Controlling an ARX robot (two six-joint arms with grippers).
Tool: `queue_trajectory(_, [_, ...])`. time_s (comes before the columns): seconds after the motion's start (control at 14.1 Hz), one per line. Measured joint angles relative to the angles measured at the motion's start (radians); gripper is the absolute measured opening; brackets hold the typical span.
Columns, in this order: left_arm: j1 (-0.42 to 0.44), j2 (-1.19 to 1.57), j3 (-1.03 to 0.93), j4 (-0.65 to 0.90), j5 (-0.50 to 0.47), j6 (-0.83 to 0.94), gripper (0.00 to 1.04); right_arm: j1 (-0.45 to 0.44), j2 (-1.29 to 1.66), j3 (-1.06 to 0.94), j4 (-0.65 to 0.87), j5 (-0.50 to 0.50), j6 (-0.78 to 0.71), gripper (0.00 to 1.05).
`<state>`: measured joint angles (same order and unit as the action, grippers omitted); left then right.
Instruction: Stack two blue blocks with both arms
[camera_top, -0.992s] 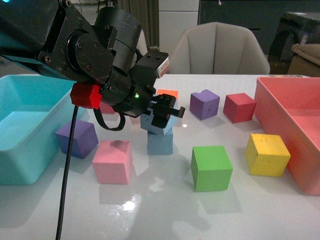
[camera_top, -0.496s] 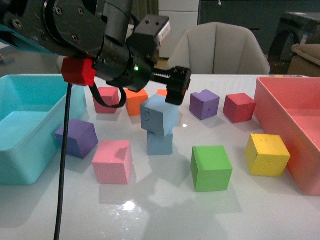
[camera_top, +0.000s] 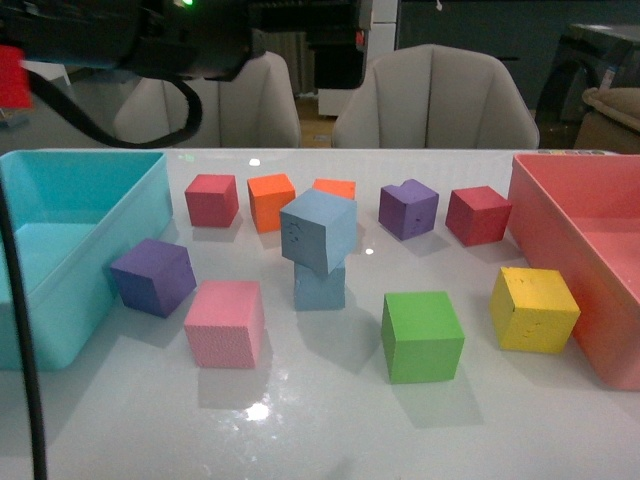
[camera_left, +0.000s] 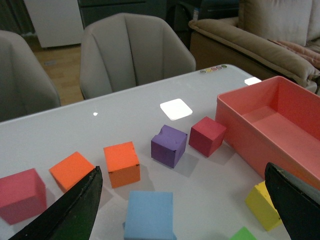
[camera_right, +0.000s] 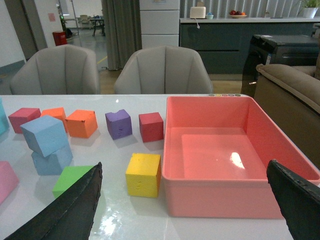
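Blue blocks: upper (camera_top: 319, 231) sits tilted, skewed on lower (camera_top: 320, 287), directly below left gripper (camera_left: 182, 200). Foam, prob light, soft, pitted faces; grip opp. flat sides, mid-height. Left gripper wide apart, empty. Right gripper (camera_right: 190, 200) spread, empty, stack well off.

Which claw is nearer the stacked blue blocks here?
Left. The left claw hangs above the blue blocks, the top one well below it. The right claw sits off near the pink bin.
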<state>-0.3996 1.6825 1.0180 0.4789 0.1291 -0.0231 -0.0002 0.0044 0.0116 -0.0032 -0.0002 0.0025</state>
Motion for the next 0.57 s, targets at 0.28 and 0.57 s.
queue_trajectory(0.28, [0.097, -0.658, -0.617, 0.106, -0.452, 0.006, 0.52, 0.0, 0.0, 0.0, 0.0, 0.0, 0.0, 0.98])
queue_trajectory(0.57, [0.264, -0.982, -0.872, 0.075, -0.271, 0.009, 0.02, 0.0, 0.0, 0.0, 0.0, 0.0, 0.0, 0.98])
